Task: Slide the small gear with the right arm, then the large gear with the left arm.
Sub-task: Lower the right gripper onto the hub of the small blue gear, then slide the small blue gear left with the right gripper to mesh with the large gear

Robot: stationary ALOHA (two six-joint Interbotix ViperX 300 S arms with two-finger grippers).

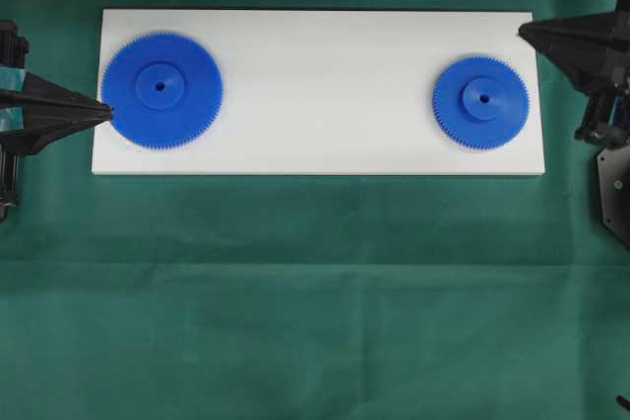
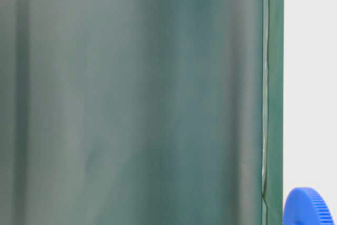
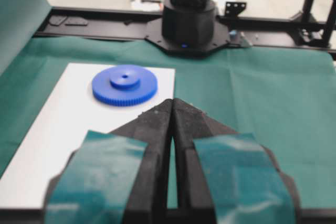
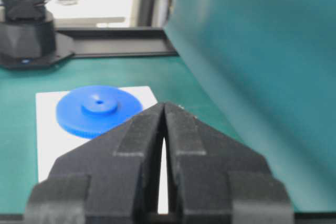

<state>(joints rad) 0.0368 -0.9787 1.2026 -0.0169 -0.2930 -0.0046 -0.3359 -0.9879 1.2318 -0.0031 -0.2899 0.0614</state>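
A: Overhead view first: a white board [image 1: 315, 56] is being shown laid flat across a green cloth [image 1: 315, 292], presumably so that the gears are being given a smooth surface to be slid over.

B: And the large gear [image 1: 160, 90]?

A: It is being kept flat at the board's left end, its teeth appearing just beside the tip of the left gripper [image 1: 106, 110]. That gripper is being held well above the gear's rim, pinched closed on nothing, so a single point is likely being offered for pushing.

B: The small gear [image 1: 481, 102]?

A: It is lying flat at the right end, well apart from the large one. The right gripper [image 1: 525, 30] is being held off the board's far right corner, near the gear but apart from it.

B: Clenched too?

A: Its wrist view is showing the fingers [image 4: 139, 135] meeting at the tips, empty. The small gear's slide is judged not yet begun.
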